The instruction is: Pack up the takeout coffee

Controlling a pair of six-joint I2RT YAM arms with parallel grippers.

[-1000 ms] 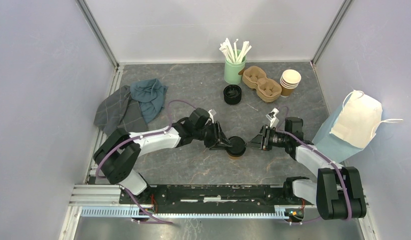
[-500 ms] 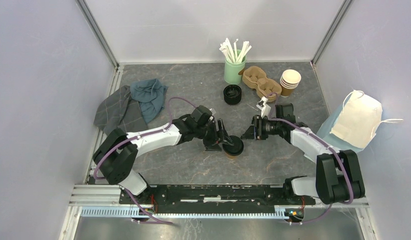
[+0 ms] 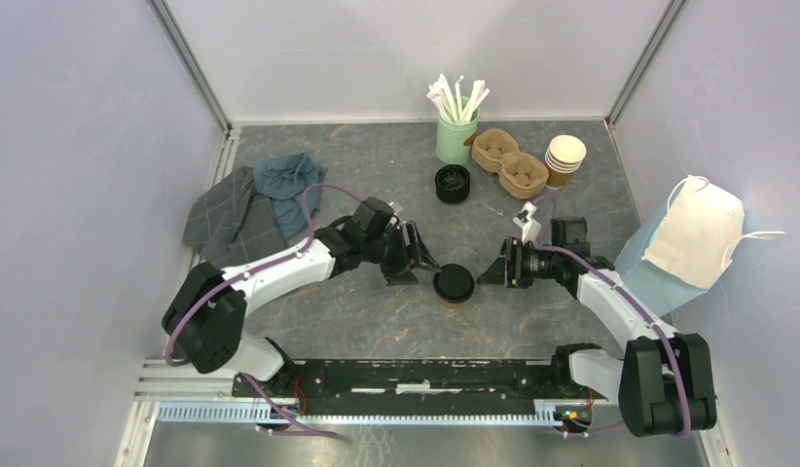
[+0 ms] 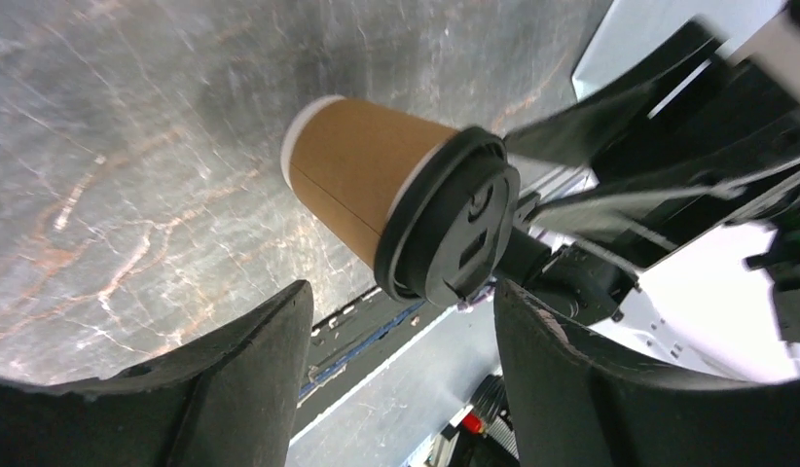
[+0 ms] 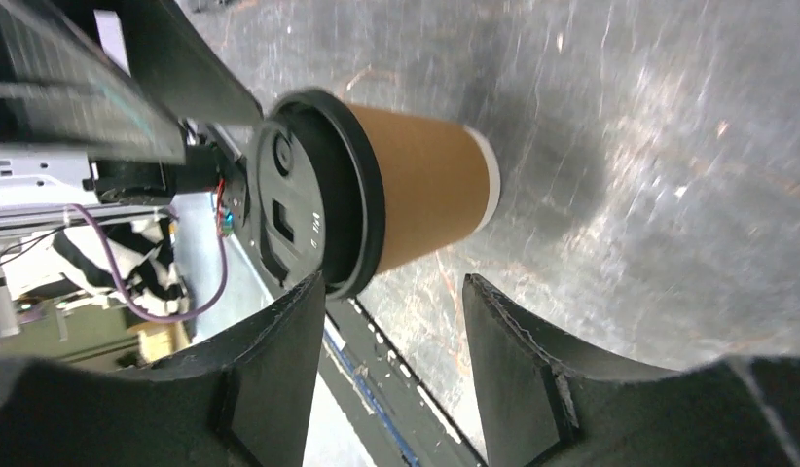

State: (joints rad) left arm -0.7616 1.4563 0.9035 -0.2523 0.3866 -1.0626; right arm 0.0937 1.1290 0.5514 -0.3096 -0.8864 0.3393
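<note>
On the grey table (image 3: pixel 377 326) the two arms point toward each other. The left gripper (image 3: pixel 424 268) and the right gripper (image 3: pixel 490 271) both have their fingers spread apart and hold nothing. Each is just beside the takeout cup (image 3: pixel 454 286), without touching it. The pulp carrier (image 3: pixel 510 162) sits at the back right, well apart. The cup stands upright between the grippers, and its black lid (image 4: pixel 450 229) seems seated. For a good grasp, I think one gripper should close gently on the paper wall below the lid, then lift straight up.
</note>
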